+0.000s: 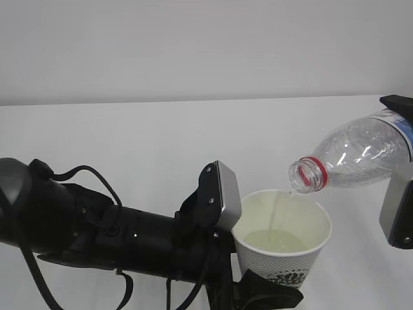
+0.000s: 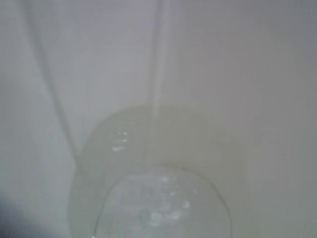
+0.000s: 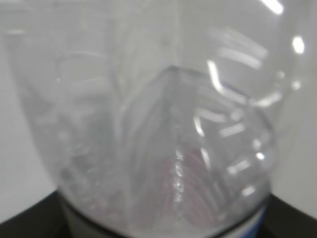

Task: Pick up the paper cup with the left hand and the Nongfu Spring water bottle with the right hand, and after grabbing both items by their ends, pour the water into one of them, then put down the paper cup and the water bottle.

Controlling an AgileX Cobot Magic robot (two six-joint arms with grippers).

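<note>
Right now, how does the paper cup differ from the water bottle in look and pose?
The paper cup stands upright with its mouth up; the water bottle is tipped nearly level, its mouth angled down over the cup's rim. The cup is opaque white paper with a cream inside; the bottle is clear ribbed plastic with a red neck ring. The cup holds pooled water; the bottle is pouring a thin stream. Both are held off the table.
</note>
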